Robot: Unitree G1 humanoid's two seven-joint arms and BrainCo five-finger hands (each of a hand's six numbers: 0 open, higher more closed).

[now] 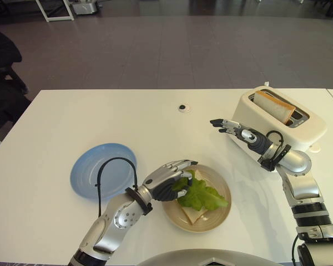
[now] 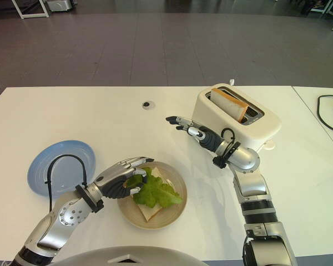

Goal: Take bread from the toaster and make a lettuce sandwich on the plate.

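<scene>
In the left eye view, a white table [image 1: 55, 122] is carrying a blue plate [image 1: 94, 172] on the robot's left, a small round plug [image 1: 182, 107] near the far edge, and a white toaster [image 1: 308, 130] on the right. A slice of toast [image 1: 273, 105] is standing tilted in the toaster's slot, sticking up above it. Just beside the blue plate, a tan plate [image 1: 222, 213] is holding a bread slice [image 1: 191, 215] with a lettuce leaf [image 1: 202, 195] lying on top. The left hand [image 1: 166, 180] is hovering over the tan plate's left side, its fingers curling around the leaf's left edge.

In the right eye view, a black wire [image 2: 64, 163] from the left wrist is looping over the blue plate. A dark cable [image 2: 327, 113] is lying on the next table at the far right. The right hand [image 2: 191, 128] is reaching out flat just beside the toaster's left end, fingers stretched nearly straight, close together and gripping nothing. Open table is lying between it and the tan plate.
</scene>
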